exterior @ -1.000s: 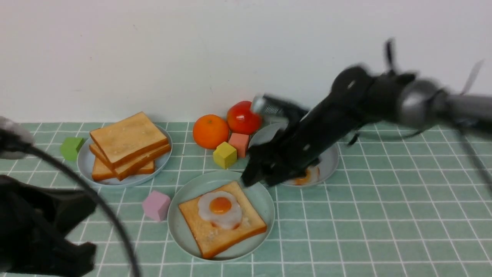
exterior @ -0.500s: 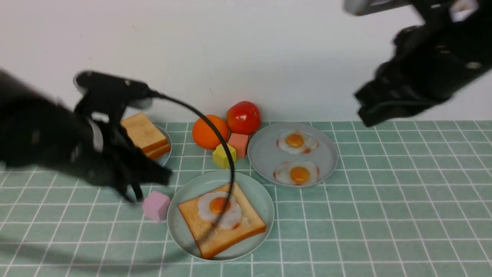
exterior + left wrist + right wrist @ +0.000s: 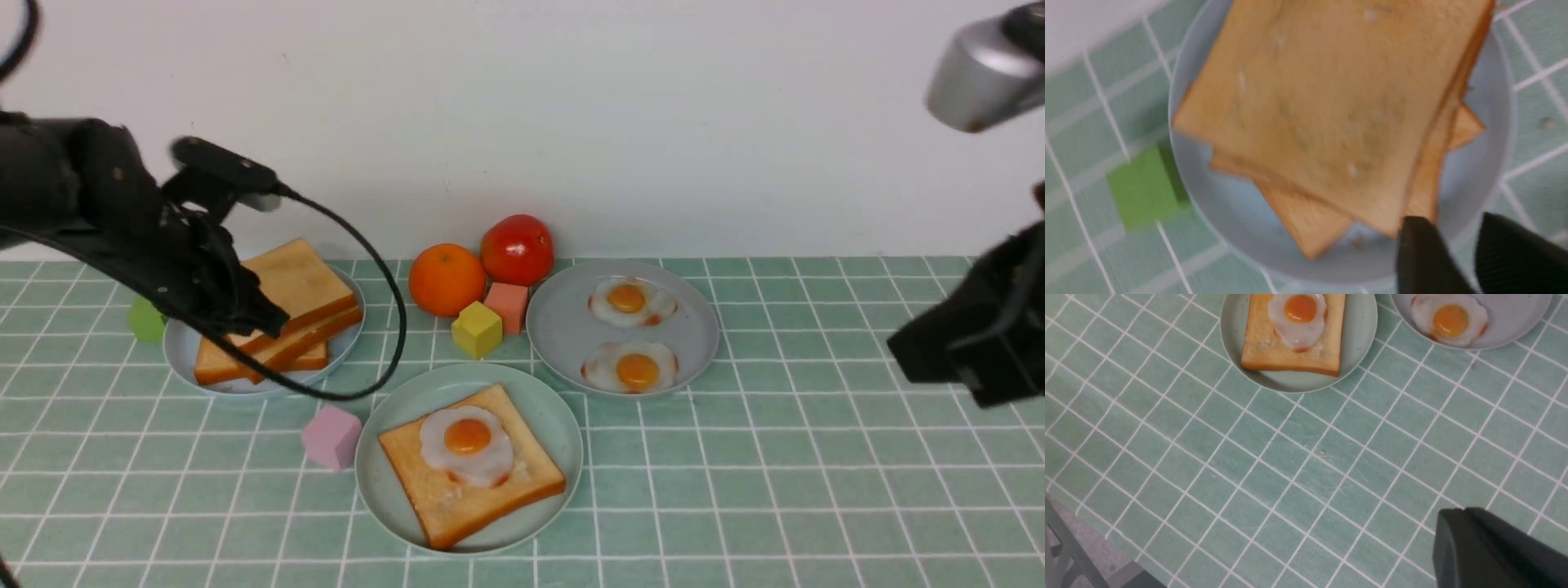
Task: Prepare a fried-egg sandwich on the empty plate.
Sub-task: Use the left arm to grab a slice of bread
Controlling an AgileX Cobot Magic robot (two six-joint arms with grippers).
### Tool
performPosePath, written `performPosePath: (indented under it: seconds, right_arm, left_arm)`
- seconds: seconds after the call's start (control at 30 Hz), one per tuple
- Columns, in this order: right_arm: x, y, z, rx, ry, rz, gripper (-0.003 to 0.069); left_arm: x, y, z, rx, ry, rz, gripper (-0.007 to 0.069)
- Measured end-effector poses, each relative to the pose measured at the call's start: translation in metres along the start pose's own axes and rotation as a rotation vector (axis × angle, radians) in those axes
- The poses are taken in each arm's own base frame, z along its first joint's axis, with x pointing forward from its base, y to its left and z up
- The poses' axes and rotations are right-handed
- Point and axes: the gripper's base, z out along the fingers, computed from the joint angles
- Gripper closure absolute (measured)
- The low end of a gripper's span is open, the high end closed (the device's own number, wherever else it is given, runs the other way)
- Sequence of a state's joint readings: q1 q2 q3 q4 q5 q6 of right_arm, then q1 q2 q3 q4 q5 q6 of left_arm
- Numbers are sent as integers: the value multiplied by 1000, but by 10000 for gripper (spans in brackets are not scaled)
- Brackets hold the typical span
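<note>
Mint plate (image 3: pixel 384 490) near left tool (image 3: pixel 265 320) (apart)

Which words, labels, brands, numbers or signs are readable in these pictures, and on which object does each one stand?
None: no view shows any readable text.
The mint-green plate, the toast stack, the orange, the tomato, the yellow block and the tiled tablecloth carry no writing.

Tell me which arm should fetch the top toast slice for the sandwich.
Left. The left end effector hangs open at a corner of the stacked golden-brown toast slices on the pale grey-blue round plate; the right end effector sits far off over the green tiled tabletop.
</note>
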State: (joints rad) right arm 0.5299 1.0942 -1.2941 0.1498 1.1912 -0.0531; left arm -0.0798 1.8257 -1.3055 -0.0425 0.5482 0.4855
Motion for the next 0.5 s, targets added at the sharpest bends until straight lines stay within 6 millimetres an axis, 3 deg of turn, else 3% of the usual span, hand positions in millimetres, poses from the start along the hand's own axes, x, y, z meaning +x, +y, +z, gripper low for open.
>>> performPosePath:
  seconds: [0.13,0.2,0.37,0.5]
  right_arm:
    - [5,1,-4,0,0,-1,627]
    - [6,1,-5,-1,1,-2,627]
    - [6,1,-4,-8,10,15,622]
    - [7,3,-4,-29,12,33,615]
  left_arm:
    - [0,3,23,-20,10,113,268]
    - [2,3,32,-27,14,134,253]
    - [5,5,48,-51,26,195,274]
    - [4,5,51,-59,22,211,351]
